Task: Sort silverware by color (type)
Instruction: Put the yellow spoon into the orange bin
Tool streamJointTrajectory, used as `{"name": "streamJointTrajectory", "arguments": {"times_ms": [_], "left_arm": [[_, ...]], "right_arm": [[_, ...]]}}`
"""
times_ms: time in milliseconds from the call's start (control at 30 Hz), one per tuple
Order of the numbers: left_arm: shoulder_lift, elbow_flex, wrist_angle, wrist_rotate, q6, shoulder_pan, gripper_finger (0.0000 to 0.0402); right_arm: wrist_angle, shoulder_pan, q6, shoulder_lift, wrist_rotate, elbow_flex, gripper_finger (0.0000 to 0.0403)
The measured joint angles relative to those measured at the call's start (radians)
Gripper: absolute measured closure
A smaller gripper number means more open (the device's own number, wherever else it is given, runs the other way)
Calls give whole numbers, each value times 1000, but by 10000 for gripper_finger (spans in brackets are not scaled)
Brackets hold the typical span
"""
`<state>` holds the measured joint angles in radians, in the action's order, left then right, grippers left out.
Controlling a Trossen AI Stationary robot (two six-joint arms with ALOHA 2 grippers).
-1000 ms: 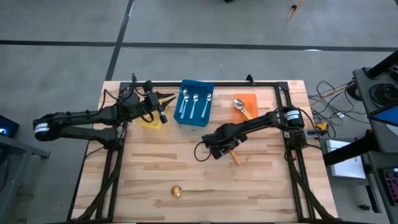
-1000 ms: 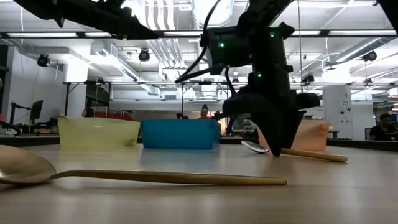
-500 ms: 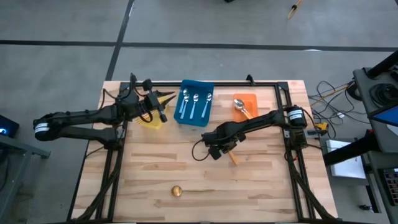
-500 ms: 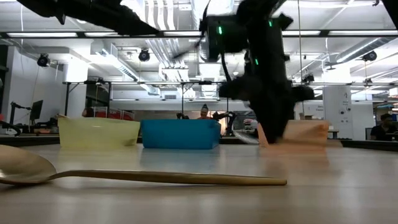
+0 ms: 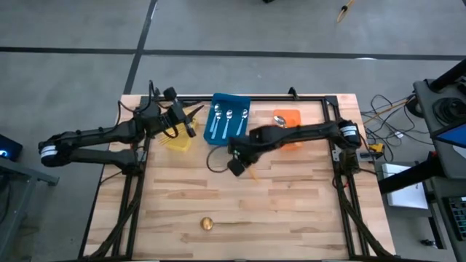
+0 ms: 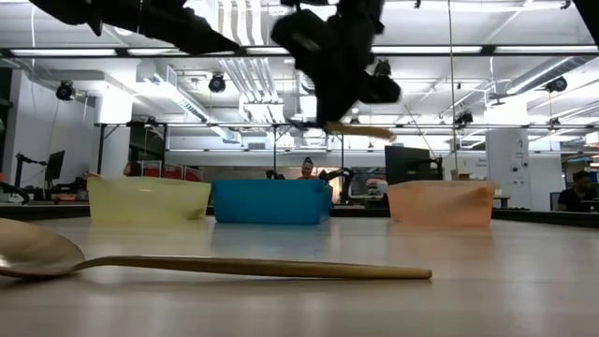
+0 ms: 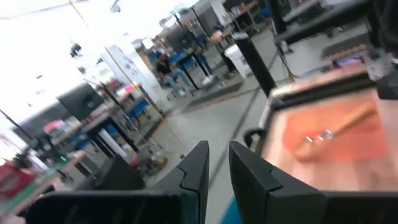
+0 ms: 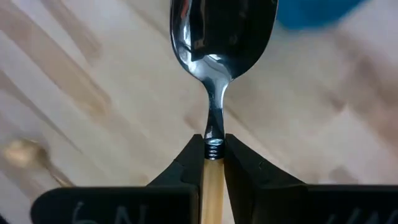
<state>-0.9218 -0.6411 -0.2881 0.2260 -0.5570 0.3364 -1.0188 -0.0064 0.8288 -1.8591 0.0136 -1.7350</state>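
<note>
Lifted clear of the surface (image 5: 306, 218) now, the wooden-handled spoon (image 8: 214, 74) rides in the right gripper (image 5: 240, 164), which has swung from centre toward ten o'clock, just below the blue bin (image 5: 227, 120). Its fingers (image 8: 245, 171) are pinched tight on the handle, just below the bowl. That likely leaves only the carry to the orange bin (image 5: 289, 124) at one o'clock. One gold spoon (image 5: 227, 223) waits at six o'clock. Over the yellow bin (image 5: 177, 138), the left gripper (image 5: 191, 125) shows narrowly parted fingers, holding nothing.

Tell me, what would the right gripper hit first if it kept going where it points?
Probably the bare table: the right gripper, shut on a spoon, aims down at wood. The blue bin sits aside.
</note>
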Motion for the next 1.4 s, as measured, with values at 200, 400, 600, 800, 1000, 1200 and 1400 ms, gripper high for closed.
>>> {"name": "streamJointTrajectory", "arguments": {"times_ms": [200,400,600,800,1000,1200,1400], "left_arm": [[2,-52,-33,3,-64,7,357],[-2,-51,40,27,-92,9,357],[-8,-48,37,80,-140,26,357],[-5,-48,38,80,-139,61,357],[-5,-48,38,81,-138,72,357],[-6,-48,36,80,-139,72,357],[-7,-48,35,80,-140,72,357]], "right_arm": [[-34,-117,-96,0,-22,-131,375],[-191,-258,-157,-2,-5,-238,375],[-470,-421,-206,-3,-10,-242,375],[-551,-517,-264,0,-5,-145,375],[-549,-564,-336,4,5,-6,375],[-539,-577,-377,4,-14,118,375],[-506,-577,-377,4,-21,181,375]]}}
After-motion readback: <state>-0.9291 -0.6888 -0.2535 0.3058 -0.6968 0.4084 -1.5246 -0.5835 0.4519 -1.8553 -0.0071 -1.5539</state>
